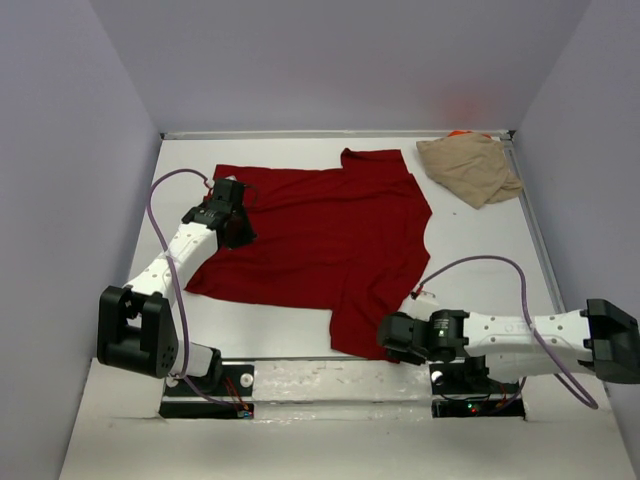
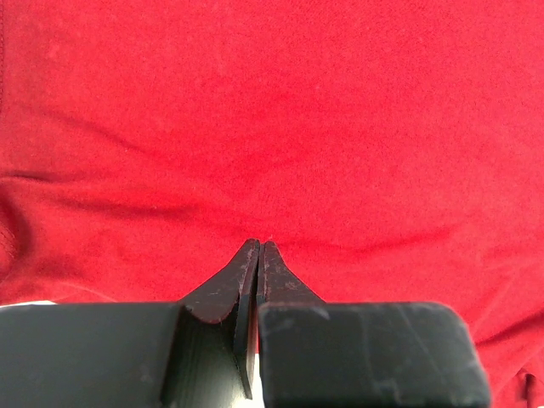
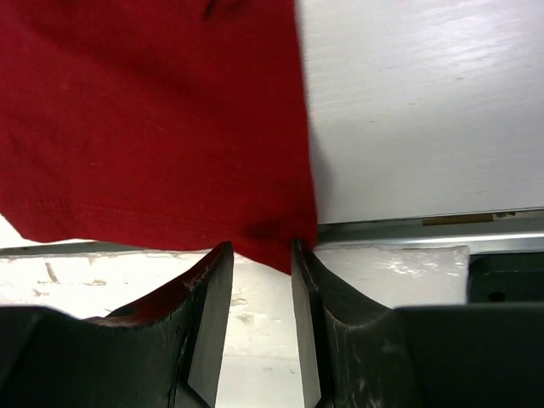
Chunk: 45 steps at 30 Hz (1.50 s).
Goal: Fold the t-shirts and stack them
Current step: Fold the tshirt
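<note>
The dark red t-shirt [image 1: 320,240] lies spread flat across the middle of the white table. My left gripper [image 1: 235,232] hovers above its left part. In the left wrist view the left gripper [image 2: 258,244] is shut, its tips empty above the red cloth [image 2: 280,127]. My right gripper [image 1: 385,338] sits at the shirt's near right corner. Seen from the right wrist, the gripper [image 3: 259,251] is open and the hem corner [image 3: 272,242] reaches between its fingertips. The tan t-shirt [image 1: 470,168] lies crumpled at the back right, with a sliver of orange fabric [image 1: 462,133] behind it.
Grey walls enclose the table [image 1: 500,250] on the left, back and right. A metal rail [image 3: 425,223] runs along the near edge beside the right gripper. The arm bases [image 1: 200,395] are bolted at the near edge.
</note>
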Each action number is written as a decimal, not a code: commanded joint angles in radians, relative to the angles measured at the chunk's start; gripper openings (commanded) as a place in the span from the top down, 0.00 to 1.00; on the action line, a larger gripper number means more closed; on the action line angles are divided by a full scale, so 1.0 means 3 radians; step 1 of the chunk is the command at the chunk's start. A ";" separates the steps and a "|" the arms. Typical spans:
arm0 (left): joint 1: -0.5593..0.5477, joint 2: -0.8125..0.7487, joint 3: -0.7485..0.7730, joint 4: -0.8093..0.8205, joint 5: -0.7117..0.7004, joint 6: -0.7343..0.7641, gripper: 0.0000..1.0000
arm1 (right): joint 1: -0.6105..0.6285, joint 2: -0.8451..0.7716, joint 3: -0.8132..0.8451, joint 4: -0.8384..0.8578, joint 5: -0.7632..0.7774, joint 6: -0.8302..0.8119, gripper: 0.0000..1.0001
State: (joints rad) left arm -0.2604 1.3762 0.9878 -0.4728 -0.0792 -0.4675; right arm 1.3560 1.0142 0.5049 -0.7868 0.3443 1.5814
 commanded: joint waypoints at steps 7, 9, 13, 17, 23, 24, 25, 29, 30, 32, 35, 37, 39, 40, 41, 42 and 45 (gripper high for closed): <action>-0.0007 -0.0108 0.0026 -0.0045 -0.0002 0.0081 0.89 | 0.0016 0.0245 0.0352 -0.0511 0.0187 0.0148 0.60; -0.0007 -0.0108 0.0026 -0.0040 0.0008 0.0075 0.89 | 0.0016 0.0209 0.0342 -0.0669 0.0202 0.0281 0.60; -0.0007 -0.0108 0.0031 -0.0040 0.0013 0.0081 0.89 | 0.0016 0.0092 0.0255 -0.0849 0.0187 0.0471 0.60; -0.0012 -0.0093 0.0021 -0.0035 0.0013 0.0075 0.89 | 0.0016 -0.0006 0.0184 -0.0804 0.0156 0.0471 0.60; -0.0012 -0.0103 0.0041 -0.0060 0.0018 0.0075 0.89 | 0.0016 -0.0026 -0.0021 -0.0267 0.0039 0.0308 0.60; -0.0012 -0.0108 0.0051 -0.0065 0.0018 0.0086 0.89 | 0.0016 -0.0011 -0.0031 -0.0226 0.0034 0.0307 0.60; -0.0017 -0.0108 0.0051 -0.0070 0.0018 0.0086 0.89 | 0.0016 -0.0011 -0.0036 -0.0190 0.0039 0.0302 0.61; -0.0027 -0.0123 0.0061 -0.0116 0.0018 0.0111 0.89 | 0.0016 -0.0082 -0.0113 0.0081 0.0039 0.0134 0.61; -0.0027 -0.0128 0.0056 -0.0126 0.0013 0.0111 0.89 | 0.0016 -0.0113 -0.0133 0.0157 0.0044 0.0113 0.61; -0.0032 -0.0159 0.0056 -0.0147 -0.0002 0.0121 0.89 | 0.0016 -0.0205 -0.0200 0.0341 0.0054 -0.0004 0.61; -0.0032 -0.0180 0.0056 -0.0162 -0.0007 0.0132 0.89 | 0.0016 -0.0297 -0.0251 0.0480 0.0039 -0.0076 0.61; -0.0032 -0.0180 0.0062 -0.0167 -0.0002 0.0127 0.89 | 0.0016 -0.0312 -0.0256 0.0490 0.0034 -0.0086 0.61; -0.0037 -0.0174 0.0072 -0.0167 0.0003 0.0122 0.89 | 0.0016 -0.0313 -0.0251 0.0496 0.0028 -0.0107 0.66; -0.0042 -0.0174 0.0072 -0.0173 0.0008 0.0121 0.89 | 0.0016 -0.0307 -0.0236 0.0511 0.0028 -0.0117 0.68; -0.0042 -0.0174 0.0072 -0.0178 0.0008 0.0121 0.89 | 0.0016 -0.0292 -0.0236 0.0506 0.0023 -0.0122 0.71; -0.0047 -0.0180 0.0067 -0.0183 0.0008 0.0116 0.89 | 0.0016 -0.0236 -0.0226 0.0516 0.0013 -0.0132 0.84; -0.0053 -0.0185 0.0041 -0.0178 0.0003 0.0106 0.89 | 0.0016 -0.0144 -0.0159 0.0521 0.0018 -0.0173 1.00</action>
State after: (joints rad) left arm -0.2691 1.3582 0.9878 -0.5072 -0.0795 -0.4488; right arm 1.3560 0.9379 0.4332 -0.6693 0.3393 1.5513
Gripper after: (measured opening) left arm 0.113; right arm 0.047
